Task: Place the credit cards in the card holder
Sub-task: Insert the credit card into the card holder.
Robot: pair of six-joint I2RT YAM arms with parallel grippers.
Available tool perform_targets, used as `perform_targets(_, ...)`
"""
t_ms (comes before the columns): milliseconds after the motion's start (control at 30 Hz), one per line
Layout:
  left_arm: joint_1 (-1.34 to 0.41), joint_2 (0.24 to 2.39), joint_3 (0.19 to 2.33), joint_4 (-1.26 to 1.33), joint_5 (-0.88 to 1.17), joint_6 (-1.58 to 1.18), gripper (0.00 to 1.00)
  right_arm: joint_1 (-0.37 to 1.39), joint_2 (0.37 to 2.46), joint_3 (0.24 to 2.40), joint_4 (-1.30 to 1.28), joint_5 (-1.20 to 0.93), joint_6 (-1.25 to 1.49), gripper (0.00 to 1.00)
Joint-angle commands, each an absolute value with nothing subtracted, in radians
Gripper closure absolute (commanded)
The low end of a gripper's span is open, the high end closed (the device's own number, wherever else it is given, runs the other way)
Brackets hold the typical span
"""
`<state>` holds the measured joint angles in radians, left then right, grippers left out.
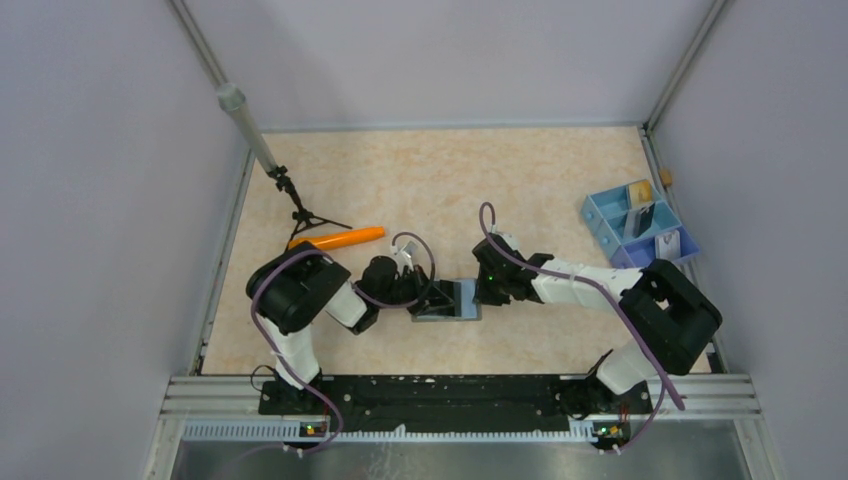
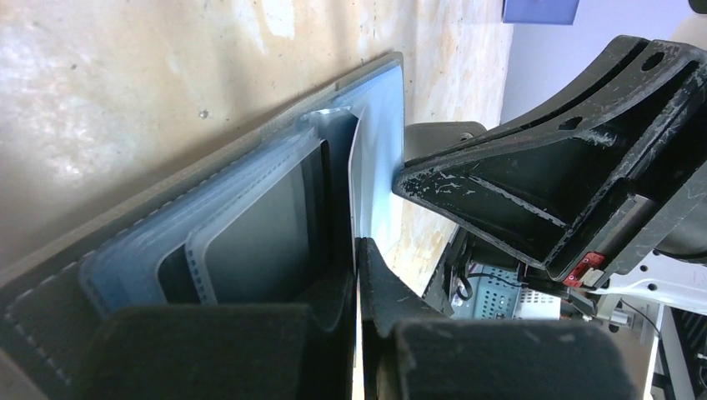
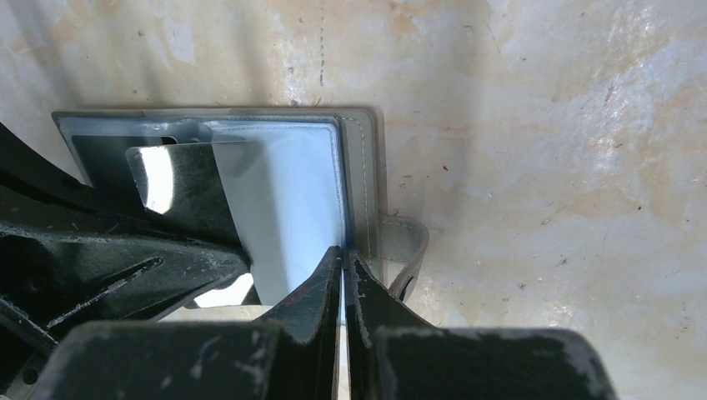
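The grey card holder (image 1: 447,302) lies open on the table between my two grippers, its light blue lining (image 3: 292,192) facing up. My left gripper (image 1: 415,293) is shut on a thin credit card, seen edge-on in the left wrist view (image 2: 353,175) and dark and glossy in the right wrist view (image 3: 179,179), held at the holder's slots. Another dark card (image 2: 258,225) sits in a slot. My right gripper (image 3: 343,254) is shut on the edge of the holder's light blue flap, beside the grey strap (image 3: 404,242). My left gripper (image 2: 357,254) is low over the holder.
An orange carrot-shaped stick (image 1: 337,238) lies behind the left arm. A small black tripod (image 1: 305,212) on a grey pole (image 1: 245,125) stands at the back left. A blue and lilac compartment tray (image 1: 600,215) at the right holds a black card (image 1: 645,218) and a white one (image 1: 668,242).
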<state>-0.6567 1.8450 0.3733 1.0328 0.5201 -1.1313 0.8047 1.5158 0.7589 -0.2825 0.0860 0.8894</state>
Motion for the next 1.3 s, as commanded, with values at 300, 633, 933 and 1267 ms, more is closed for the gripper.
perform_targets(300, -0.678, 1.711, 0.466, 0.555, 0.386, -0.958, 0.73, 0.812, 1.493, 0.707, -0.297, 0.211, 0.882, 1.0)
perform_targets(633, -0.692, 1.616, 0.595, 0.195, 0.253, -0.825, 0.49, 0.812, 1.469, 0.689, -0.291, 0.243, 0.871, 1.0)
perform_targets(933, -0.724, 1.568, 0.685, -0.008, 0.135, -0.766, 0.39, 0.812, 1.453, 0.675, -0.273, 0.253, 0.866, 1.0)
perform_targets(1267, -0.754, 1.499, 0.69, -0.098, 0.058, -0.774, 0.36, 0.812, 1.451, 0.668, -0.264, 0.248, 0.867, 1.0)
